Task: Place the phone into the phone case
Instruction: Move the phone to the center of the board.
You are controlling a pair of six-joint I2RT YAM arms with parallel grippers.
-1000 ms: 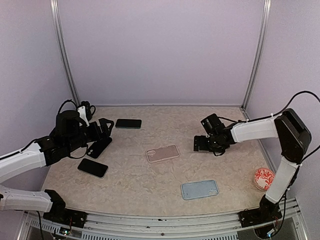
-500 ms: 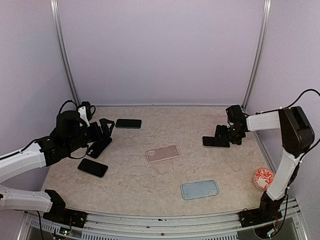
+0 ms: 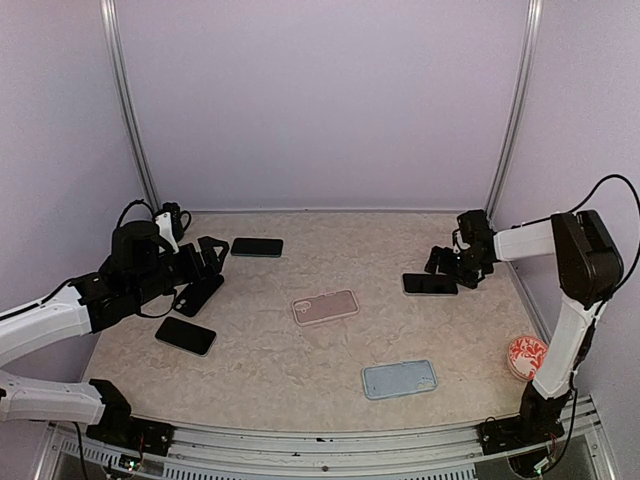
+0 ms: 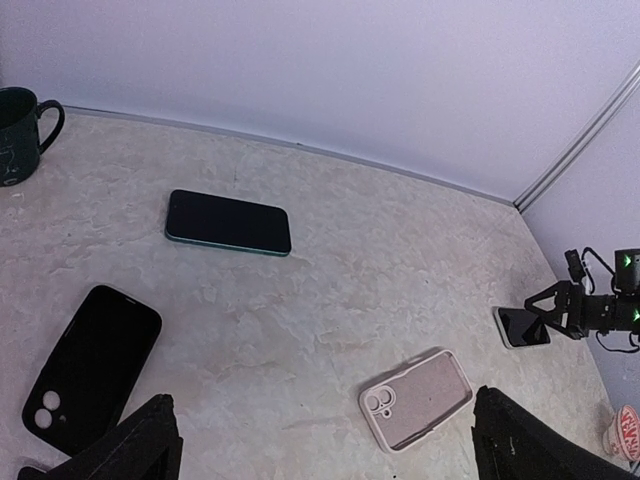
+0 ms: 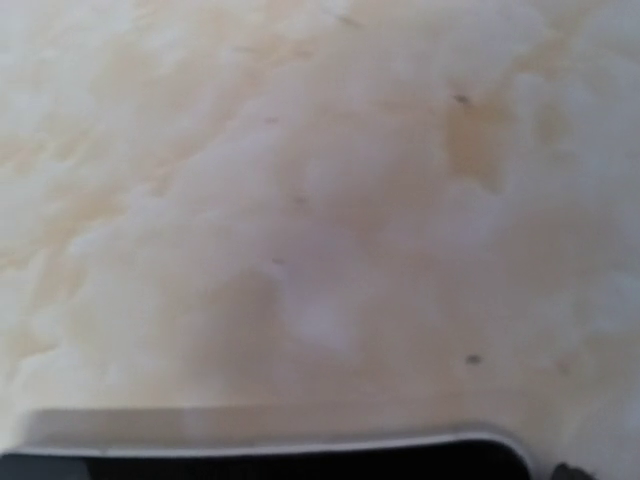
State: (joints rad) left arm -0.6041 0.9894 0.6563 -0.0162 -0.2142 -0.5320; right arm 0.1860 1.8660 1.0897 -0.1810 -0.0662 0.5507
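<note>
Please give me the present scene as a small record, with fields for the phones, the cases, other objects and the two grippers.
phones: one at far left; one near left; one at right
cases: pink case at centre; blue case near front; black case at left
other objects: mug at far left; red bowl at right edge
left gripper: open, above black case
right gripper: open, beside right phone, holding nothing

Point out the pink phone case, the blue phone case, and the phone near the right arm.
pink phone case [image 3: 325, 306], top external view, middle of its back.
blue phone case [image 3: 399, 379], top external view, its centre.
phone [image 3: 429, 284], top external view, middle of its dark screen.
</note>
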